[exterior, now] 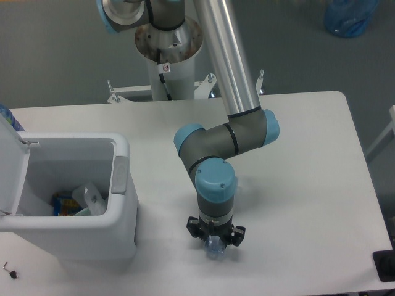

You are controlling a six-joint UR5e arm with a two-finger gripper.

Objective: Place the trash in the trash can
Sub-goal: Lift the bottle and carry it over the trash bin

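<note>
Crushed clear bluish plastic bottle [215,246] sits under the black two-finger gripper [215,237] near the front edge of the white table [302,185].

Fixed camera: only a small, crumpled, translucent blue end of the bottle shows below the gripper, so its long axis and the way it points cannot be told. The wrist hides the fingers; the bottle seems pinched between them, but the grip itself cannot be made out. Well to the left stands the large boxy white plastic trash can [117,237], lid up, grey tab [120,175] on its rim, with a crumpled white wrapper [89,196] and colourful scraps inside.
</note>
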